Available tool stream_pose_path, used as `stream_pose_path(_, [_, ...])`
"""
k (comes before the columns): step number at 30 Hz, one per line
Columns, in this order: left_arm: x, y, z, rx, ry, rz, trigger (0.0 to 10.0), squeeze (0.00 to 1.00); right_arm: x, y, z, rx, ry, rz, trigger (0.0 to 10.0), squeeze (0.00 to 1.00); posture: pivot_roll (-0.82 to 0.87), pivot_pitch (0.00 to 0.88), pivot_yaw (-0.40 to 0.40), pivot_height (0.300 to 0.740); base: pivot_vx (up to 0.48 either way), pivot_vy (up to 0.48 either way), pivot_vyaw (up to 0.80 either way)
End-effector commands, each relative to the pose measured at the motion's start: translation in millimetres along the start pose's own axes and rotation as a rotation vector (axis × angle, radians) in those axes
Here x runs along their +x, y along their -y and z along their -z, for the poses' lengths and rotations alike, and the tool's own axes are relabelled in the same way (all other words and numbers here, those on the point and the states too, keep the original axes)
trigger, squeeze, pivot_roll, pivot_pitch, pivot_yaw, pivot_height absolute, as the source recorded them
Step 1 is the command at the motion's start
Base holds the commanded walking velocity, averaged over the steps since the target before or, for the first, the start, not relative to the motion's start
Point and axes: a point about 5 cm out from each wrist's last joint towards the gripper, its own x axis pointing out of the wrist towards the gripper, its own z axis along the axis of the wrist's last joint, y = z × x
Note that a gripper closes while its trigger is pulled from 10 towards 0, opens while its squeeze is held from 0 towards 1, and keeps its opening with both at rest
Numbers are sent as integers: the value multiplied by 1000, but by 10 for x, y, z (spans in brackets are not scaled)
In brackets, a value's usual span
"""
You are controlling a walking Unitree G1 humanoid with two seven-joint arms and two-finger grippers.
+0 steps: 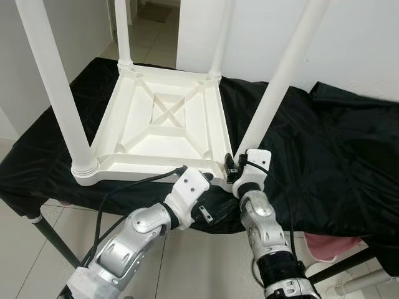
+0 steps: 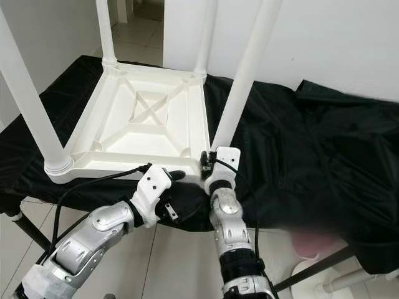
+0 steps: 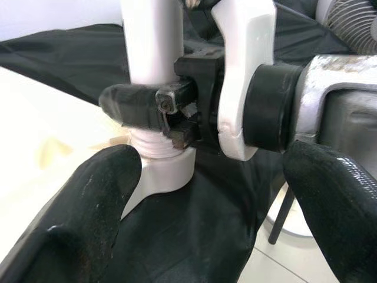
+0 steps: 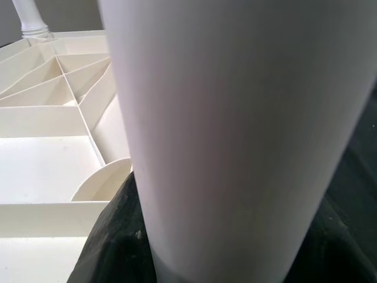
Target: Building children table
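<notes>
White plastic children table top (image 1: 163, 128) lies upside down on a black cloth (image 1: 324, 143) covering the table, ribbed underside up with an X-shaped brace in the middle. Four white legs stand up from its corners: near-left leg (image 1: 55, 87), far-left leg (image 1: 123, 31), far-right leg (image 1: 223, 37) and near-right leg (image 1: 283, 71), the last leaning up and to the right. Right gripper (image 1: 232, 167) is at the base of the near-right leg, at the top's near-right corner; in the left wrist view its black finger (image 3: 132, 107) wraps across the leg just above the threaded end sitting in the corner socket, so it is clamped on that leg. Right wrist view is very close on the leg (image 4: 235, 135), with the ribbed underside (image 4: 53, 118) beside it. Left gripper (image 1: 194, 175) sits at the near edge of the top, just left of the right gripper; its two black fingers (image 3: 76, 224) are spread apart in the left wrist view, holding nothing, pointed toward the leg base. A black cable (image 1: 118, 190) runs along the left arm. Tiled floor (image 1: 206, 261) below, white wall (image 1: 349, 43) behind, a pink object (image 1: 327, 246) low on the right under the cloth edge.
</notes>
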Motion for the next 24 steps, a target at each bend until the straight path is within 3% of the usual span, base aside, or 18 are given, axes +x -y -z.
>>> stream_pose_path(1, [31,65,-6,17,1,115,10000,0,-39,32,85,28,-45,30,10000,0,49,0,-109,740,0,0,0])
stream_pose_path(7, [65,33,-23,27,9,113,10000,0,-3,69,57,6,-33,-2,10000,0,45,0,-116,740,0,0,0])
stream_pose_path(8, [72,23,-27,29,10,112,10000,0,12,91,39,2,-21,-18,10000,306,42,0,-116,740,0,0,0])
stream_pose_path(9, [72,23,-27,29,10,112,10000,0,12,91,39,2,-21,-18,10000,306,42,0,-116,740,0,0,0])
stream_pose_path(10, [77,23,-26,30,13,111,10000,0,2,79,-3,16,6,-70,10000,1000,42,0,-116,740,0,0,0])
stream_pose_path(21, [75,14,-18,27,15,103,10000,0,-148,125,-156,6,95,-238,10000,1000,43,0,-118,740,0,0,0])
stream_pose_path(22, [74,10,-19,28,17,102,10000,0,-181,160,-161,4,99,-256,10000,31,43,0,-112,740,0,0,0])
stream_pose_path(24, [71,5,-23,32,17,104,10000,0,-210,206,-159,-1,104,-284,10000,0,42,0,-105,740,0,0,0])
